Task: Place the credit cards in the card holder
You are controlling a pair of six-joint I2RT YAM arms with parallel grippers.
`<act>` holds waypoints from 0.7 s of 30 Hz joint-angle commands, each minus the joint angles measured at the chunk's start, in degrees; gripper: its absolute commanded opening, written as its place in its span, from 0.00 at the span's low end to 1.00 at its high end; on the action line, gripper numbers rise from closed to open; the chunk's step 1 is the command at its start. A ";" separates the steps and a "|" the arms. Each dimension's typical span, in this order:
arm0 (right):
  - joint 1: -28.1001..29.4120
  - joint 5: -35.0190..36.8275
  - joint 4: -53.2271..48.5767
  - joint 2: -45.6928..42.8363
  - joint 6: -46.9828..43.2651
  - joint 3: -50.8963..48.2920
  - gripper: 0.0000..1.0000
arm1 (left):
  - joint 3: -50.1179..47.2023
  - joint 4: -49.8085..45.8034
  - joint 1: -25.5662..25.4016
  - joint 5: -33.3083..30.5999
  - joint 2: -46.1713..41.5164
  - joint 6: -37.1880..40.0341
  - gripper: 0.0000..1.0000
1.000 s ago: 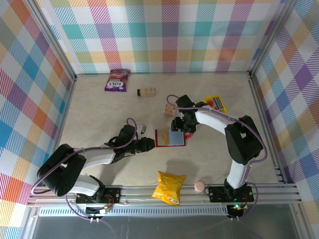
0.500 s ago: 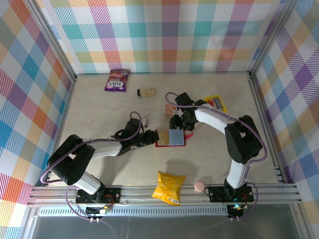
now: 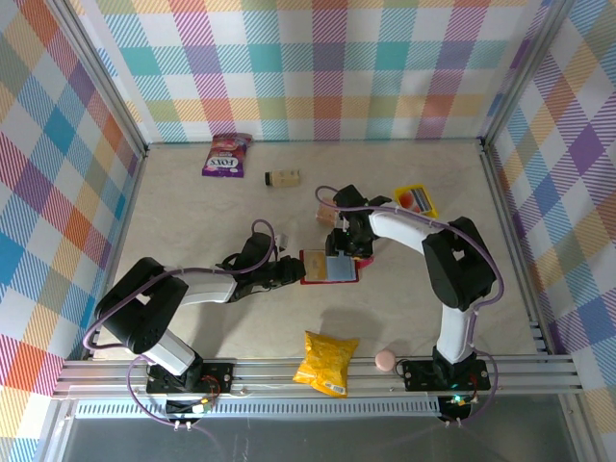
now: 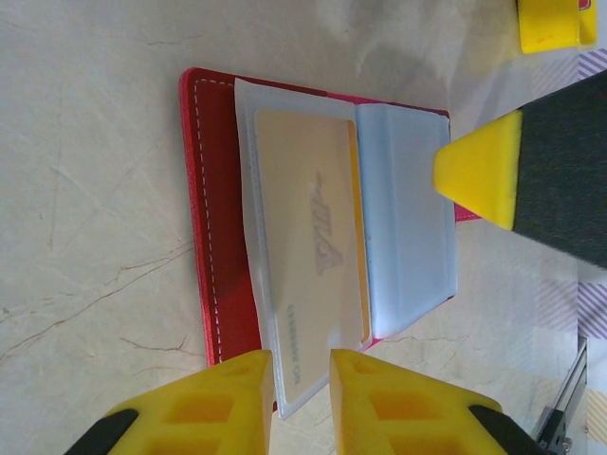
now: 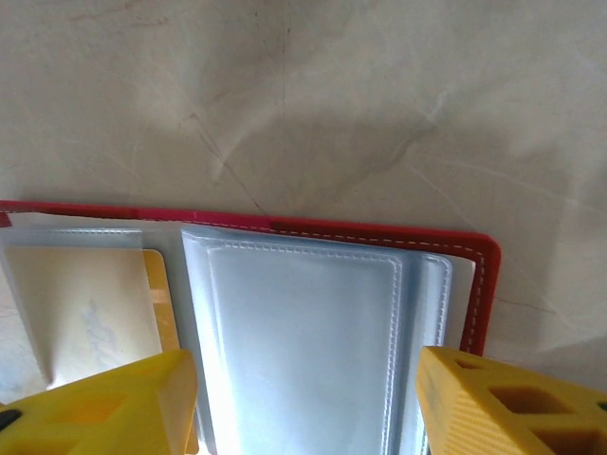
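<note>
Nearest the rail lie a crumpled yellow snack bag [image 3: 328,362] and a little pink ball [image 3: 384,359], both well clear of the work. Past them, in the middle of the table [image 3: 192,221], the card holder [image 3: 327,269] lies open and flat, its red cover facing down and the clear sleeves [image 5: 294,341] facing up. A yellow card [image 4: 303,246] sits inside the sleeve on the left arm's side (its print shows through the plastic).

The left gripper [image 4: 302,379] is low at that edge of the case. Its yellow fingers [image 4: 228,403] are only a narrow gap apart, and the sleeve's corner reaches into that gap. The right gripper [image 5: 303,398] hangs over the opposite half with its fingers spread wide, one towards each end of the case, and holds nothing.

Just behind the right gripper stands a small tan box [image 3: 326,214]. Further right is a yellow tray [image 3: 426,207] with a red-pink card [image 3: 413,198] in it. Near the back wall lie a purple snack packet [image 3: 226,154] and, beside it, a small cream box [image 3: 283,177].
</note>
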 commanded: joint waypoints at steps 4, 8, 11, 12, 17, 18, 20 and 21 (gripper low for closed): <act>0.55 0.69 -1.44 1.37 1.03 1.44 0.63 | -0.43 -0.14 -0.20 0.69 1.41 0.56 0.22; 0.73 -0.17 -1.01 1.73 1.12 1.37 0.64 | -0.01 -0.68 -0.20 0.74 2.29 0.56 0.22; 0.83 -1.03 -0.77 1.73 1.04 1.24 0.64 | 0.22 -0.87 -0.20 0.78 2.91 0.56 0.22; 0.83 -1.51 -0.59 1.73 0.98 1.25 0.63 | 0.27 -0.93 -0.20 0.78 3.08 0.60 0.22; 0.98 -3.66 0.89 1.43 1.10 1.27 0.62 | 0.71 -1.39 -0.20 0.86 3.87 0.75 0.22; 1.00 -3.53 0.92 1.22 1.09 1.27 0.62 | 0.77 -1.39 -0.18 0.95 3.96 0.73 0.22; 1.43 -2.51 0.53 0.70 1.14 1.60 0.62 | 0.80 -1.46 -0.15 0.94 4.12 0.76 0.22; 1.60 -2.03 0.20 0.55 1.12 1.81 0.62 | 0.81 -1.48 -0.15 0.87 4.14 0.76 0.22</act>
